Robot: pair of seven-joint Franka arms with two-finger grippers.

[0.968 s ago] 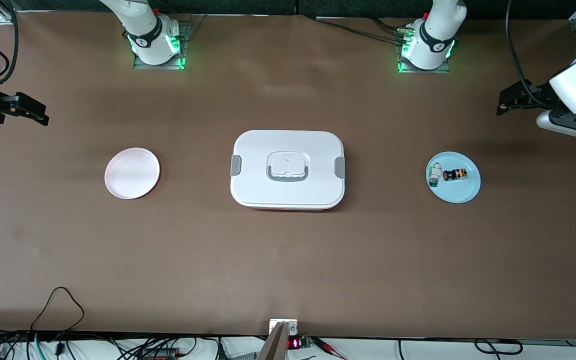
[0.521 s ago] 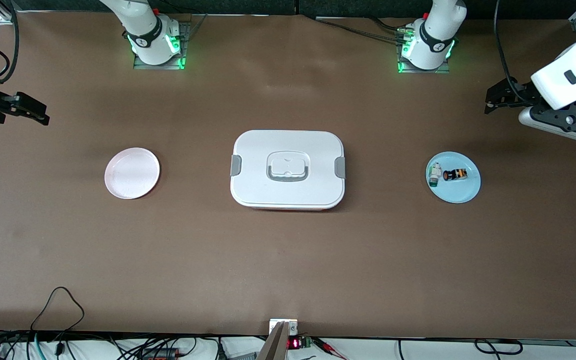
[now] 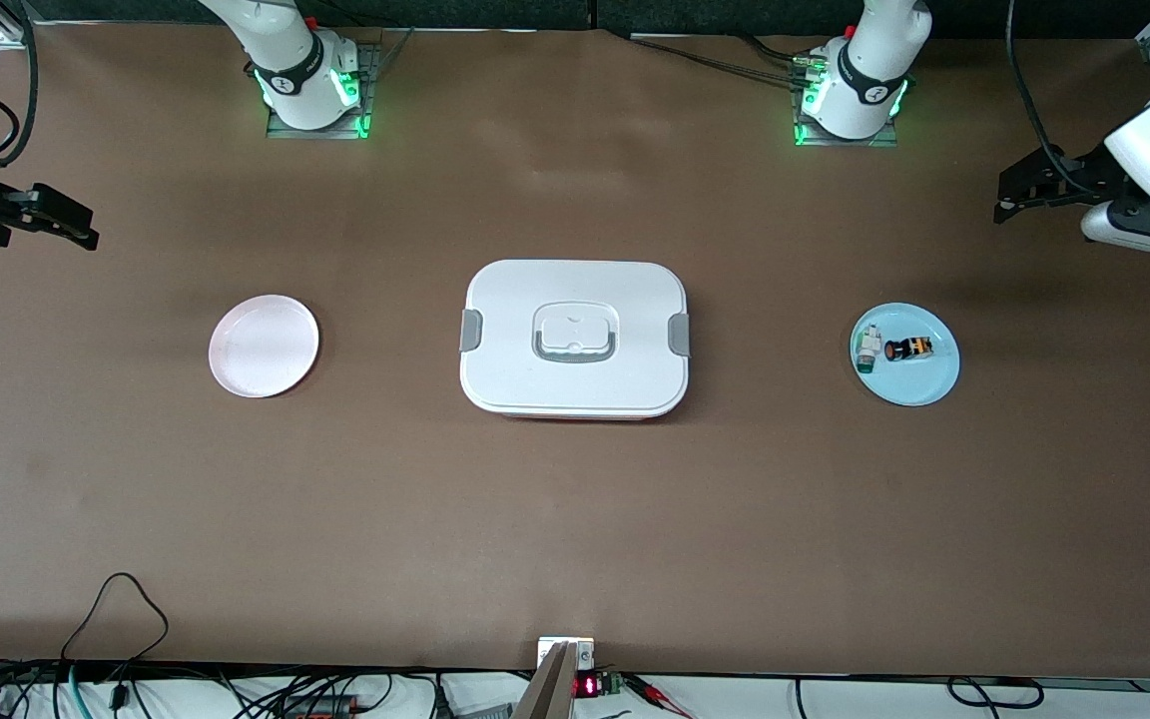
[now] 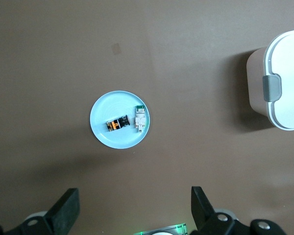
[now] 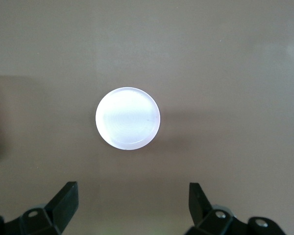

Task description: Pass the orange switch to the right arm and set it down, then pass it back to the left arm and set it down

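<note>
two spread grippers are hovering: left gripper [image 3: 1019,190] at the blue plate's [image 3: 924,387] one o'clock, the orange switch [image 3: 908,349] lying on the plate, right gripper [image 3: 66,222] waiting

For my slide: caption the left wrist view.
Open left gripper high over blue plate holding orange switch.

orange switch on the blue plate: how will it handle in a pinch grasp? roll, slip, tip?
The orange switch is tiny and blocky, lying on its side on the blue plate, so it is probably light, stiff and unlikely to roll. The plate looks smooth, so a nudge may make it slide. The white part lies close beside it, so wide fingers could bump that.
</note>
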